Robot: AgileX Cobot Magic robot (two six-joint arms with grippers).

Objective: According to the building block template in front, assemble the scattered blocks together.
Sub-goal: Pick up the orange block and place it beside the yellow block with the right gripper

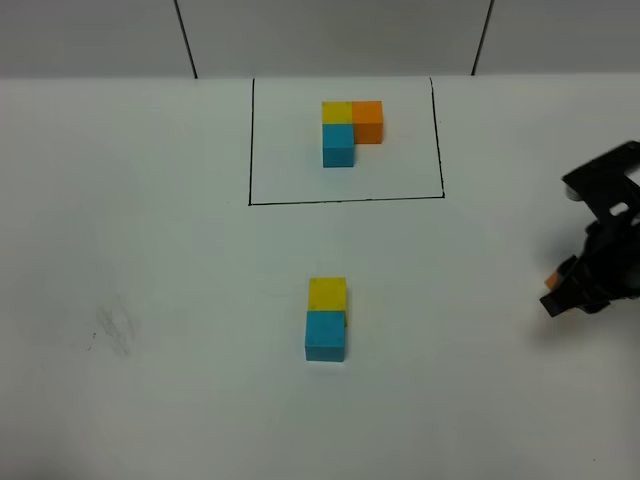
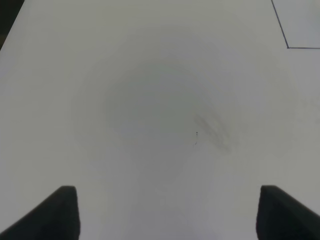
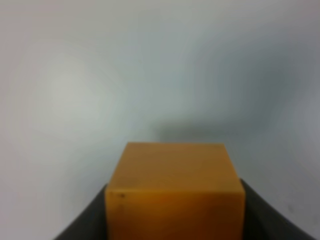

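**Orange cube in the right claw, other two sitting mid-table**

The right claw (image 1: pixel 566 288) is hanging at the right edge of the frame, clamped on the orange cube (image 3: pixel 175 192). The yellow cube (image 1: pixel 327 293) and light blue cube (image 1: pixel 325 334) are sitting touching in the lower middle of the white table (image 1: pixel 150 280). The framed template (image 1: pixel 350 130) is lying at upper center. The left claw (image 2: pixel 165 210) is hovering over bare table, fingers spread apart, gripping nothing.
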